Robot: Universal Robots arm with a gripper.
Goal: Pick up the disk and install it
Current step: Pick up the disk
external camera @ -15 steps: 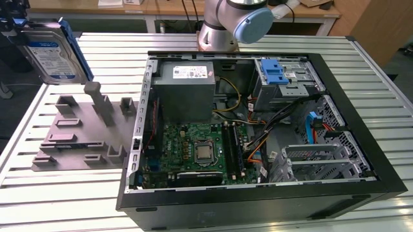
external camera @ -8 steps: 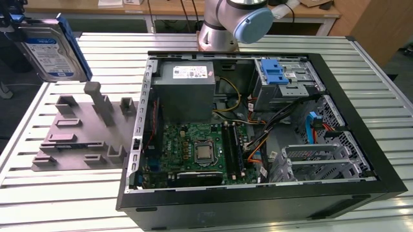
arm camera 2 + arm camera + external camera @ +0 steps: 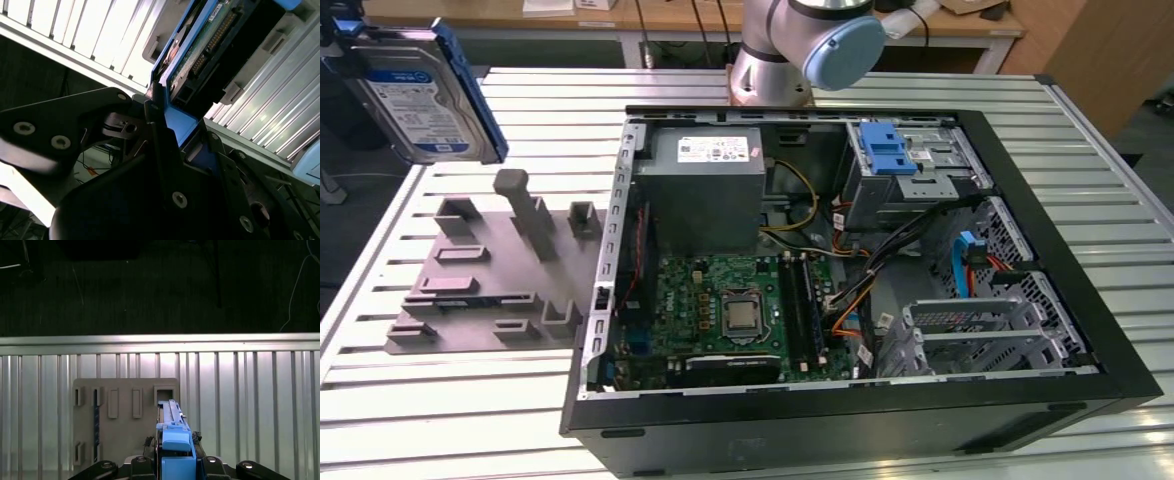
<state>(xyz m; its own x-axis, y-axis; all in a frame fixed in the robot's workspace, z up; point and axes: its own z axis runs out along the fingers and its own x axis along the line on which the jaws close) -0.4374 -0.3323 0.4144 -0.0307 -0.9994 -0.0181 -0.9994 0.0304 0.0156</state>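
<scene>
Holding the disk (image 3: 420, 95) in the air, the gripper (image 3: 175, 462) is clamped on the blue carrier frame at one end. Both wrist views show the drive standing on edge between its fingers. In the exterior view the disk hangs at the far left, well above the slatted worktop (image 3: 454, 420) and over the far end of the grey holding rack (image 3: 480, 270), touching neither.

We judge the pick-up done, since the disk rests on nothing but the gripper. The install is not yet done. The disk is well apart from the open computer case (image 3: 1067, 380), which lies on its side to the exterior view's right. The drive cage (image 3: 921, 175) with its blue latch (image 3: 887, 150) sits in the case's far right corner. We cannot tell whether its bay is free.

Between disk and case the air above the worktop looks open. The edges we would watch:
- the rack's upright posts below the disk
- the case's raised left wall (image 3: 620, 220)
- the grey power-supply box (image 3: 707, 190) just beside the cage
- the loose cables (image 3: 854, 290) looping near it
</scene>
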